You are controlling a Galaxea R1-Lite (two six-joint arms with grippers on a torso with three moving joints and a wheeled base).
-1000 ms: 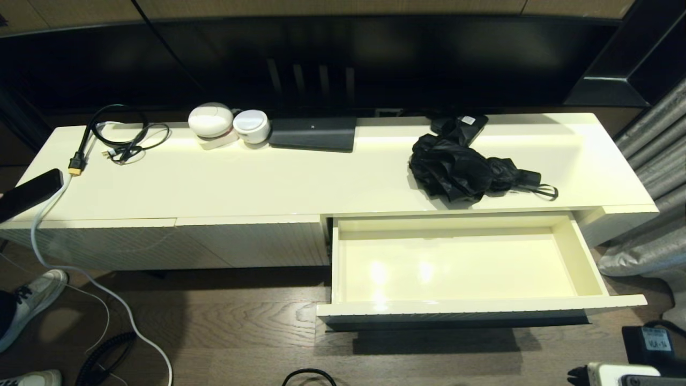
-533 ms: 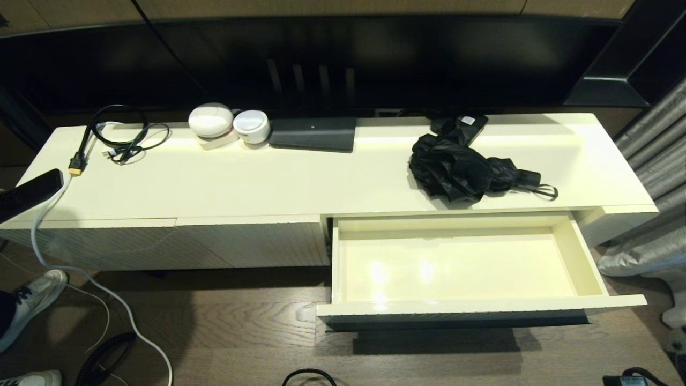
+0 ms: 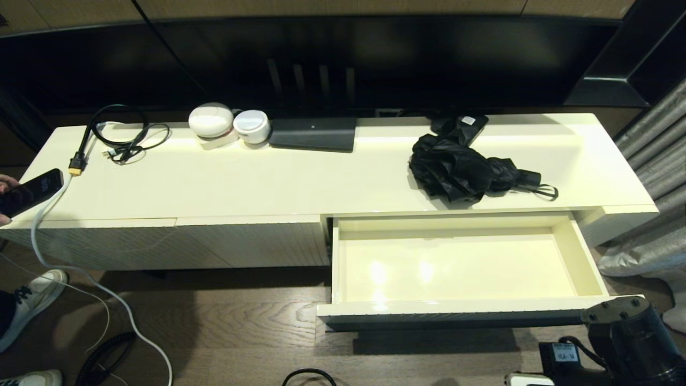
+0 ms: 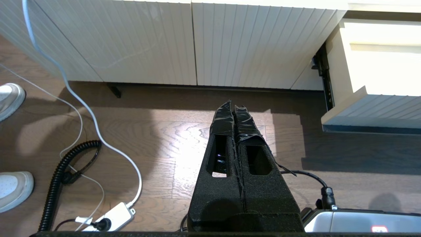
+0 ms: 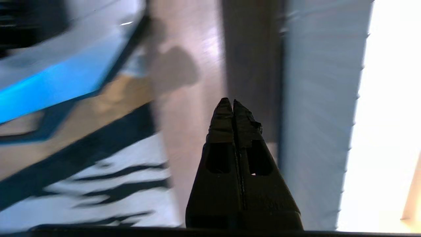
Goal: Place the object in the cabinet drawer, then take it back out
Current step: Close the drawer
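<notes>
Long glossy cream bench [image 3: 300, 185], low, ribbed fronts. Cabinet drawer [image 3: 581, 257] pulled fully out below its right end, bare inside; likely left open to receive the load. Umbrella [image 3: 461, 171] lies on the bench just behind the open drawer: limp bunchy black fabric, stub handle and thin loop toward the right. Right hand [image 5: 233, 105] pressed together, low beside the ribbed drawer front. Left hand [image 4: 234, 110] pressed together, idle over wood floor.

Right arm [image 3: 627, 338] cut off at head view's lower edge; its tool unseen there. Right wrist view smeared: floor blurred. Small black box [image 3: 465, 126] partly hidden behind umbrella [image 3: 461, 171].
</notes>
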